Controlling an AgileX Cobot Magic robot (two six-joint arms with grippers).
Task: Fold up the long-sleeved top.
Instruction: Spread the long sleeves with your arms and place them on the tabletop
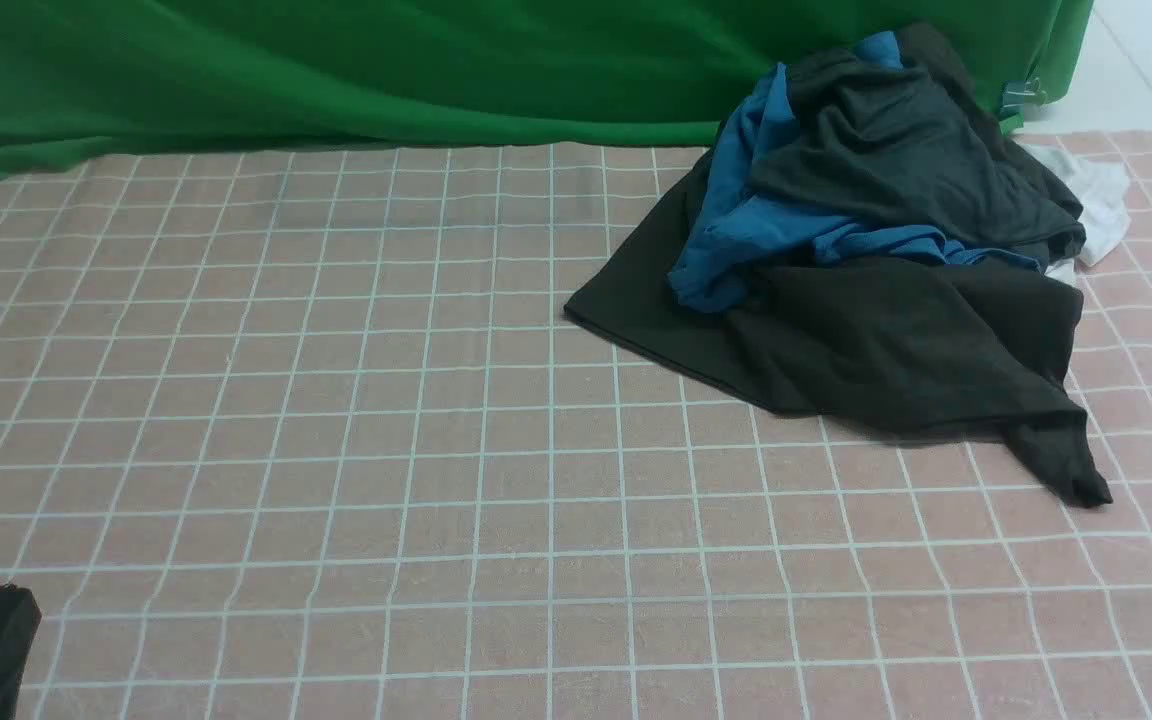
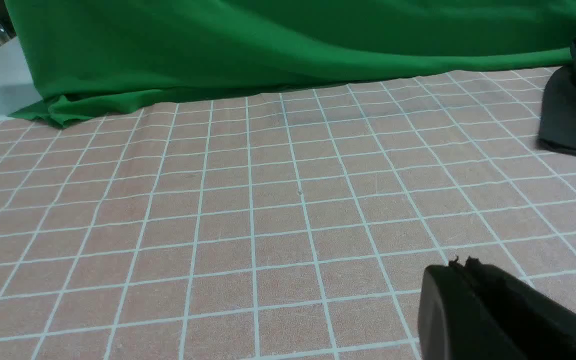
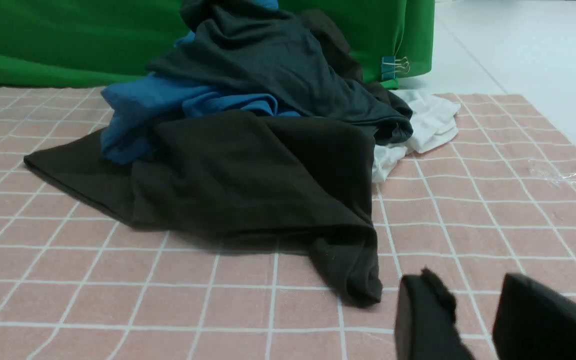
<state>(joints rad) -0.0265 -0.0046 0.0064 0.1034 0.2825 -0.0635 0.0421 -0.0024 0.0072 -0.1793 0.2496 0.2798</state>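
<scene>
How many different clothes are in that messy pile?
4. The black long-sleeved top lies at the bottom front, a blue garment sits on it, a charcoal-grey garment is draped on top, and a white garment pokes out at the far right. More could be hidden underneath.

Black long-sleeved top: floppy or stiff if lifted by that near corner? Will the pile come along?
Likely very floppy: the long-sleeved top lies in soft folds, its near corner drooped flat on the tablecloth. It would probably drag the blue garment and charcoal garment, which lie on it. Pushed, it should bunch up rather than roll.
</scene>
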